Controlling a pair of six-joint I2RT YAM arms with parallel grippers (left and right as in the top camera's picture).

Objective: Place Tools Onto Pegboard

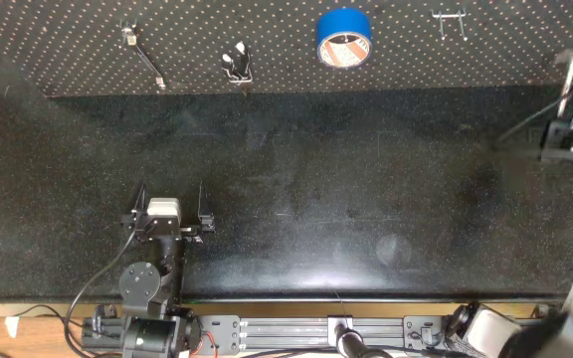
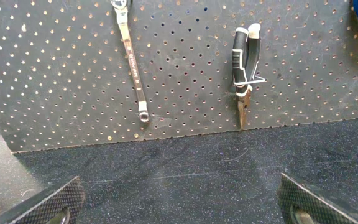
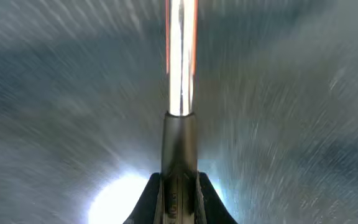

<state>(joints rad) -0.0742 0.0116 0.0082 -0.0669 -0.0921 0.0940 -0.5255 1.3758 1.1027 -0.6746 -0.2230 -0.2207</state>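
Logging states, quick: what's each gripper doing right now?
Left gripper: open, empty.
Right gripper: shut on a metal-shafted tool.

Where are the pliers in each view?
Top view: pliers hang on the pegboard, between wrench and tape.
Left wrist view: pliers on the pegboard, near its lower edge, beside the wrench.
Right wrist view: a blurred shaft instead.
Shared landmark: the wrench.

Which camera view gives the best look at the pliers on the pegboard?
The left wrist view: the pliers hang full length on the pegboard, handles up, nose down. The top view shows them small and foreshortened. The right wrist view faces a blurred metal shaft instead.
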